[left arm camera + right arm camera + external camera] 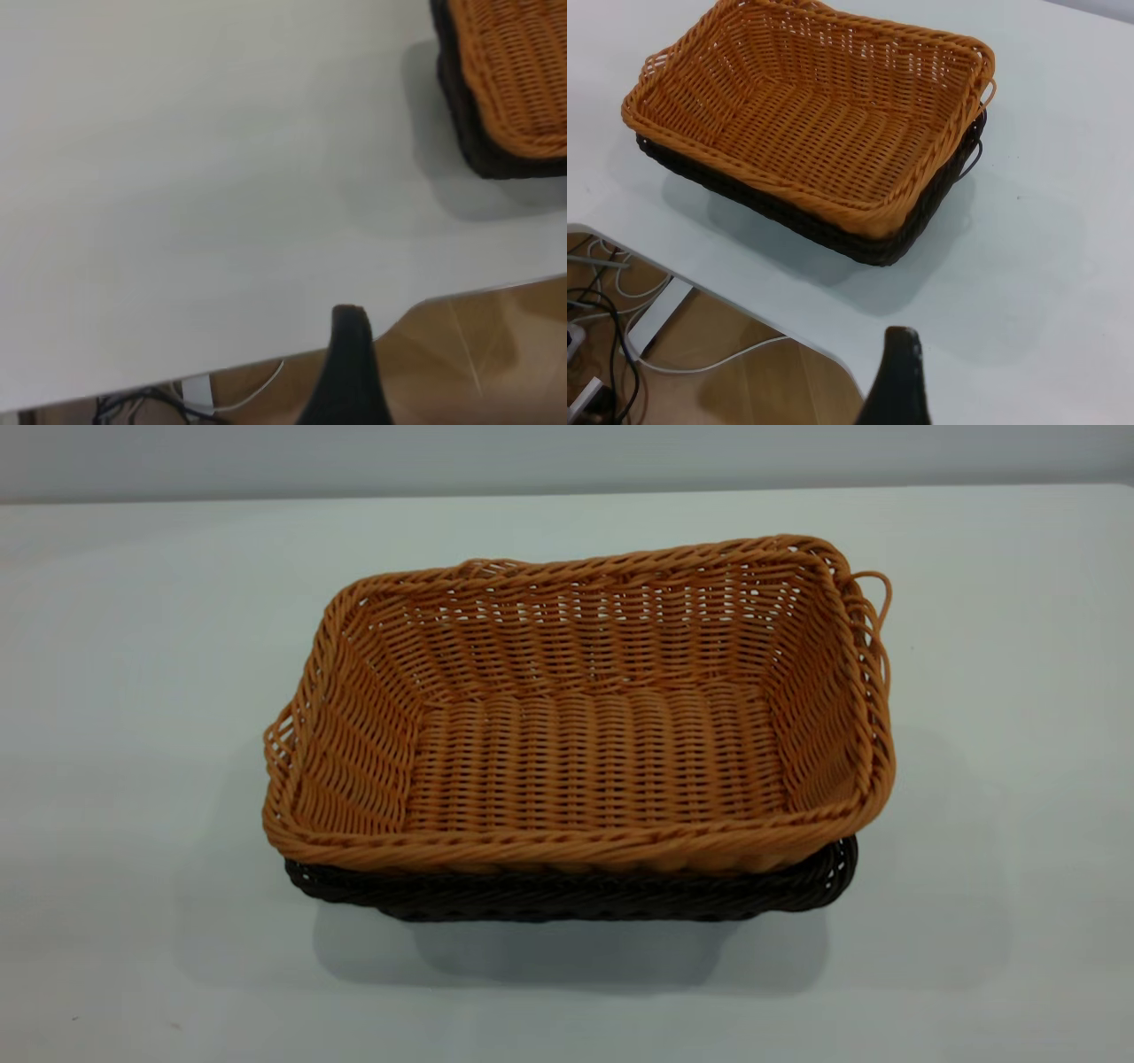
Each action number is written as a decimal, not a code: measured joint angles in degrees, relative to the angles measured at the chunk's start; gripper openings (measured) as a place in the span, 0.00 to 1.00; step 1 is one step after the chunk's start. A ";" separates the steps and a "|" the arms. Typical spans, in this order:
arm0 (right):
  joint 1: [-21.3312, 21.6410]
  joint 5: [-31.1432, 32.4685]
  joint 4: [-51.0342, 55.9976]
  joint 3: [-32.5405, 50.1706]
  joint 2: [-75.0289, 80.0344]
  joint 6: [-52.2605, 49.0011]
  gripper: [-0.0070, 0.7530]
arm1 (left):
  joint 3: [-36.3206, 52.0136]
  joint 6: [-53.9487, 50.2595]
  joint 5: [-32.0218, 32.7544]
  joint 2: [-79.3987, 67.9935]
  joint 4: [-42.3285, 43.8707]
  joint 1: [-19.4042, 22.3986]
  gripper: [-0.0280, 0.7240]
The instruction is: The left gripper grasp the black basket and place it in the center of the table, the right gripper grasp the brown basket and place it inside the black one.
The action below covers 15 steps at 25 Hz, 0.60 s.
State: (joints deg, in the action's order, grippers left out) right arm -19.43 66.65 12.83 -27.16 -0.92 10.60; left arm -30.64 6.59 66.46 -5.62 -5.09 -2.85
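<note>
The brown basket (pixel 585 717) sits nested in the black basket (pixel 576 895) mid-frame on the table (pixel 133 691) — job apparently done — and both grippers hold nothing, their openness impossible to tell.

The brown basket (pixel 602 717) sits inside the black basket (pixel 576 893), right side up, near the middle of the white table (pixel 133 691). It is orange-tan and woven. Only the black basket's dark rim peeks out along the near side.
</note>
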 joint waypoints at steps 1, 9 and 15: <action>0.00 0.00 0.00 0.00 0.00 0.00 0.77 | 0.82 -0.39 -0.06 0.62 0.07 0.00 0.77; 0.00 0.00 0.05 0.00 0.00 -0.07 0.77 | 2.62 -1.51 -1.83 2.63 0.02 0.00 0.77; 0.00 0.00 0.05 0.00 0.00 -0.07 0.77 | 2.62 -1.51 -2.04 2.63 0.02 0.00 0.77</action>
State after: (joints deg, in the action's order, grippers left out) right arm -19.43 66.65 12.88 -27.16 -0.92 10.53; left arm -28.01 5.08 64.42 -2.99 -5.07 -2.85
